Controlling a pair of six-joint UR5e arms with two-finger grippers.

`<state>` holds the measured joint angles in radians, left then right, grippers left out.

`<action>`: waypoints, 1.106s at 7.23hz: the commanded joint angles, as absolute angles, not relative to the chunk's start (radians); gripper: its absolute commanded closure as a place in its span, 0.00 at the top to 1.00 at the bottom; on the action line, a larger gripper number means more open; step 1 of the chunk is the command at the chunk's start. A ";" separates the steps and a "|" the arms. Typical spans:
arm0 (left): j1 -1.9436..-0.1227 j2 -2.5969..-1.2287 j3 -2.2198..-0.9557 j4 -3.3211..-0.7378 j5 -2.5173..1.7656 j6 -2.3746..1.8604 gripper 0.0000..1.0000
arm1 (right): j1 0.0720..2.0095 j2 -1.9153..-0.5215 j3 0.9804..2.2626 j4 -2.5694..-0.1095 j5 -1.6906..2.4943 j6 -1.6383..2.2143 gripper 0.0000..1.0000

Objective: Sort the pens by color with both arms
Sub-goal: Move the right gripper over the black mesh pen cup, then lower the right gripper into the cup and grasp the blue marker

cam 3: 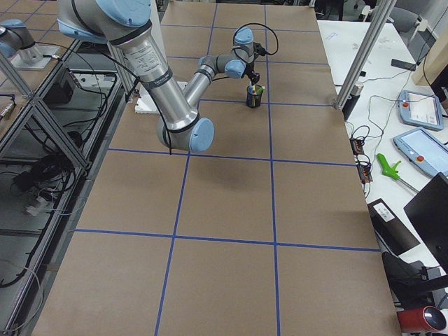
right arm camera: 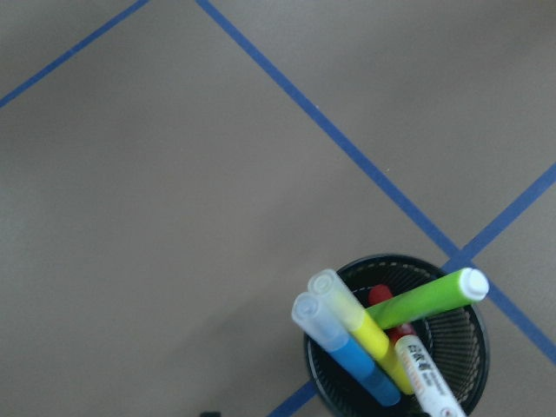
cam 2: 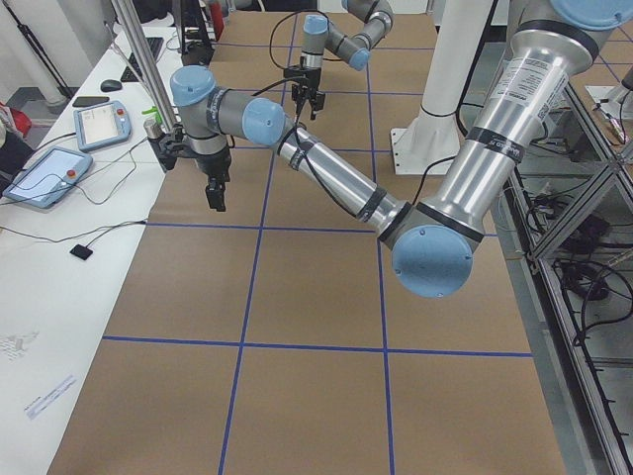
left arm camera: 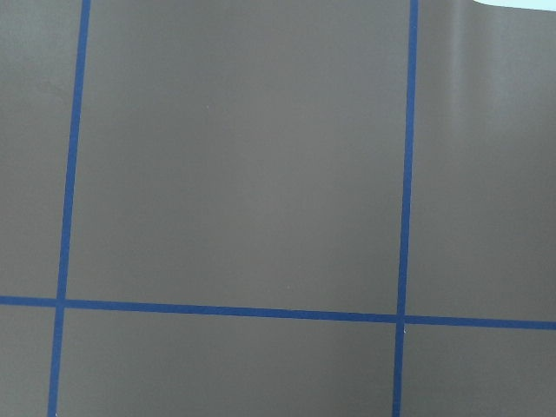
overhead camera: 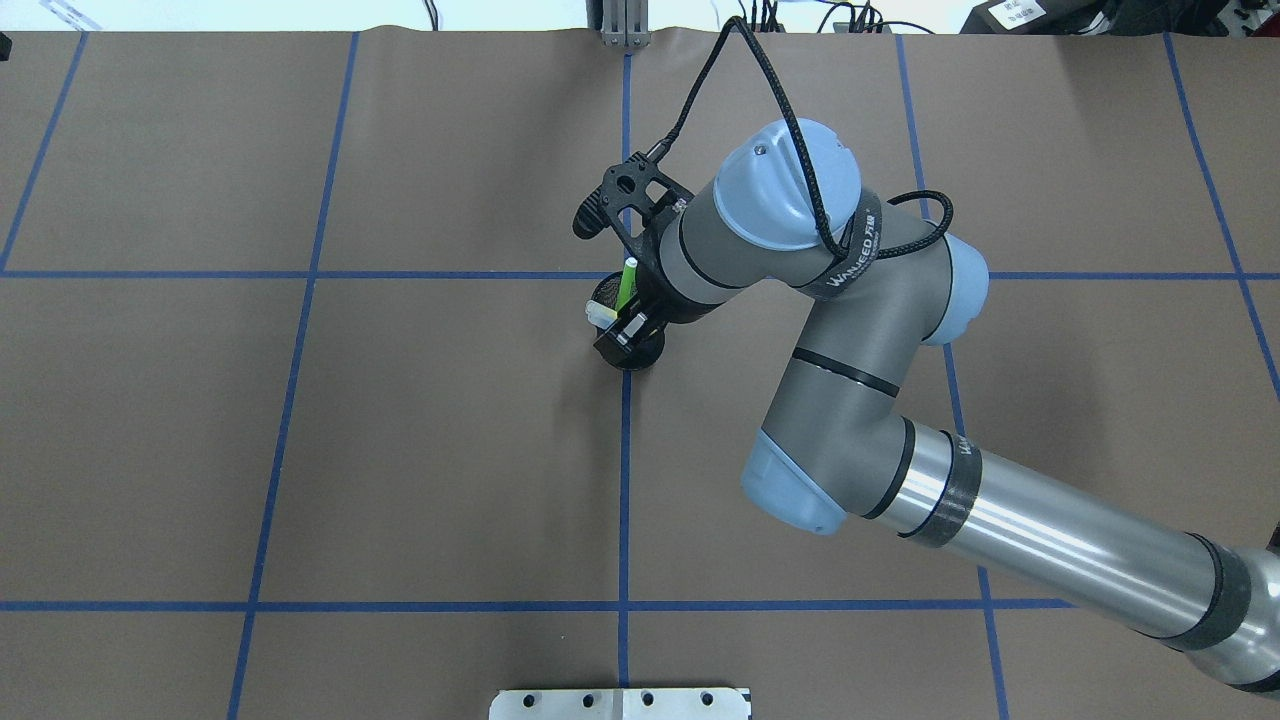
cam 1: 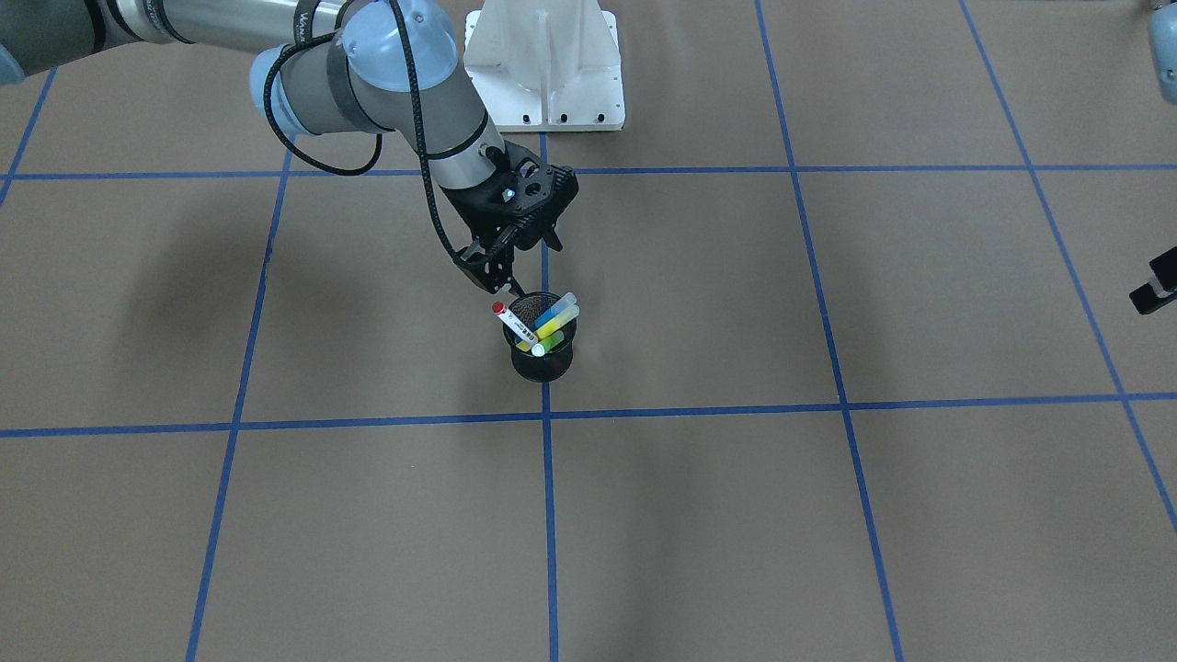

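Observation:
Four pens stand in a black mesh cup at the table's middle: a white one with red ends, a blue one, a yellow one and a lime green one. The right wrist view shows them from above: blue, yellow, green, white. My right gripper hovers just above the white pen's red end, jaws apart, holding nothing. It covers most of the cup in the overhead view. My left gripper hangs far off at the table's left; I cannot tell its state.
The white bolted pedestal base stands behind the cup. Blue tape lines divide the brown table into squares. The left wrist view shows only bare table and tape. Tablets and cables lie on a side bench.

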<state>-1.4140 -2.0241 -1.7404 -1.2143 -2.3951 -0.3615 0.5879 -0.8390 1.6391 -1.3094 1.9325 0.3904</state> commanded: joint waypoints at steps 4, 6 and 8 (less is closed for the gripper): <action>-1.333 -2.028 -1.744 -1.216 -2.422 -0.468 0.99 | 0.542 -0.772 1.527 -1.305 1.789 0.385 0.71; -1.333 -2.031 -1.744 -1.219 -2.424 -0.479 0.99 | 0.525 -0.764 1.535 -1.312 1.746 0.388 0.71; -1.331 -2.031 -1.747 -1.223 -2.425 -0.477 1.00 | 0.525 -0.758 1.545 -1.340 1.755 0.399 0.72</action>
